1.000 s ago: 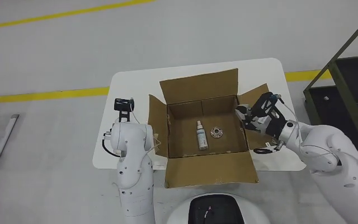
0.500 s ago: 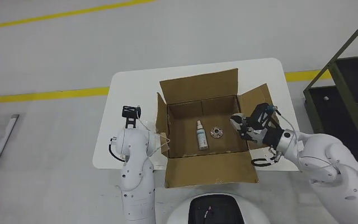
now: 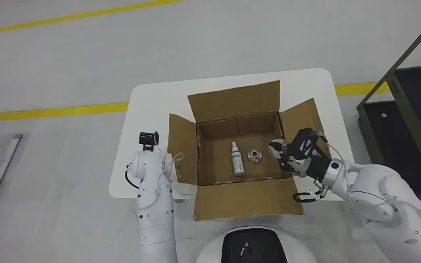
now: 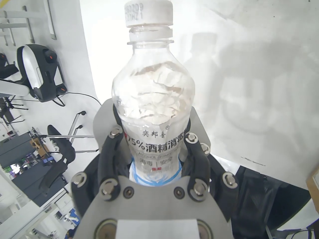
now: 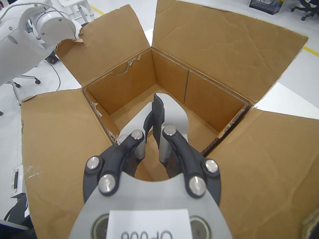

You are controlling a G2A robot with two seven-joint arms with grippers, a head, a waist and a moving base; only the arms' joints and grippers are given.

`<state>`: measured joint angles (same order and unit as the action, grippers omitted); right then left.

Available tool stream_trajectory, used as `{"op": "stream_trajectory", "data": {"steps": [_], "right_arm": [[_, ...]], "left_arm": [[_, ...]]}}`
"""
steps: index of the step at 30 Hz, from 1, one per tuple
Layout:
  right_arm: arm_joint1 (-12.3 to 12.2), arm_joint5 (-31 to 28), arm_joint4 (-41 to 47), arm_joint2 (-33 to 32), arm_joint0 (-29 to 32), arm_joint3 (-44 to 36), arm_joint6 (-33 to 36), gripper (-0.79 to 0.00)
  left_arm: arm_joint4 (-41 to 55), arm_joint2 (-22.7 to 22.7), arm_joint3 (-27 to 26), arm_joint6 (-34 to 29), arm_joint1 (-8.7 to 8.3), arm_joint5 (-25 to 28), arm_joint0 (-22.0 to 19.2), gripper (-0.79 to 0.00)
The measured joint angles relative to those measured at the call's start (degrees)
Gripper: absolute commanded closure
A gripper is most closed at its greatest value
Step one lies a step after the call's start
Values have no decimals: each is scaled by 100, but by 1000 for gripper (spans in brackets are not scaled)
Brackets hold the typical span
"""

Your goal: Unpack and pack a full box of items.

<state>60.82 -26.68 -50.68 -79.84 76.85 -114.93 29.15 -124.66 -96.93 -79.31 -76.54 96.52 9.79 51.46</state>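
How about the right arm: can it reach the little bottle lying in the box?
Probably yes. The right gripper hangs over the open box, flaps folded out, with nothing above the little bottle. Its fingers are shut, so they must open first.

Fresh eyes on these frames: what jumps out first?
The open box in the middle of the table, with a spray bottle lying beside a small metal part on its floor. Next, the left claw shut on a white-capped clear bottle over the table. The right claw, shut, hangs over the box's right edge.
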Motion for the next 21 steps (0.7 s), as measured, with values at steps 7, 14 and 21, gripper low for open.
{"op": "stream_trajectory", "data": {"steps": [7, 14, 21], "right_arm": [[2, 89, -48, 66, -50, -1, 10, 0], [13, 195, -121, 188, -118, 26, 0, 0], [20, 314, -148, 239, -138, 56, 11, 0]], "left_arm": [[-91, -75, 615, 110, -60, -61, -184, 0], [-26, -145, 966, 150, -108, -78, -347, -151], [-77, -119, 1104, 247, -157, 29, -435, -785]]}}
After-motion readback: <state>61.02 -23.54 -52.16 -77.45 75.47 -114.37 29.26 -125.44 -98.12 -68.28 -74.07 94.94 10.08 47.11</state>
